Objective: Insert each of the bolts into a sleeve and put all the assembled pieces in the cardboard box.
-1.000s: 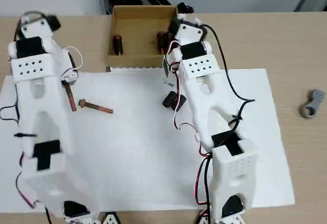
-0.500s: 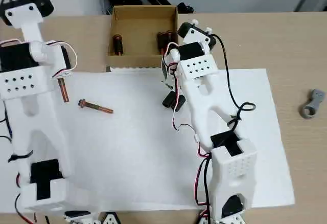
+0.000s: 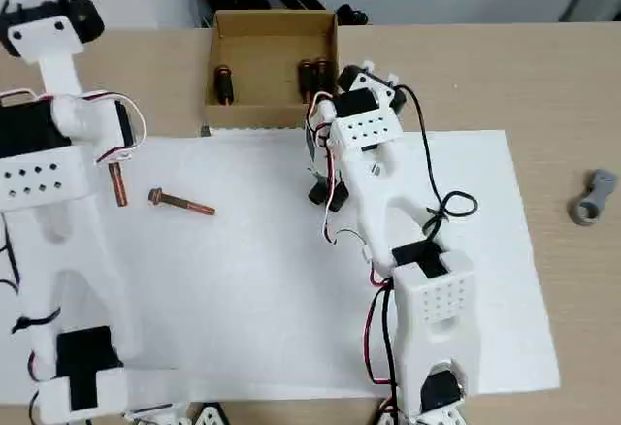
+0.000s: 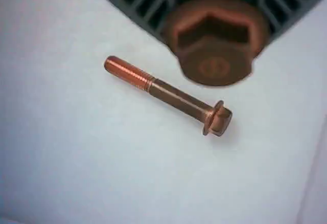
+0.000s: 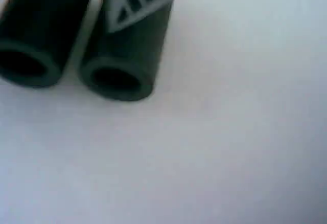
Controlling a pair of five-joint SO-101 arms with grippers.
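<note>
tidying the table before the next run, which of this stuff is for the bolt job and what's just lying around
For the job: held bolt, loose bolt, two sleeves, cardboard box, assembled pieces inside it.
Lying about: grey part on the table, off the white sheet.

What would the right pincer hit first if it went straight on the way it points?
Most likely the black sleeve ahead, lying beside a second sleeve on the white paper; how near is unclear.

Loose bolt (image 4: pixel 168 96): shiny copper.
Held bolt (image 3: pixel 118 184): copper.
Sleeves (image 5: pixel 122 55): black.
Cardboard box (image 3: pixel 274 23): brown.
Sheet (image 3: pixel 243 289): white.
Worktop (image 3: pixel 543 76): pale wood grain.
Arms (image 3: pixel 437 299): white, black motors, red wires.
Small part (image 3: pixel 593 197): grey.
</note>
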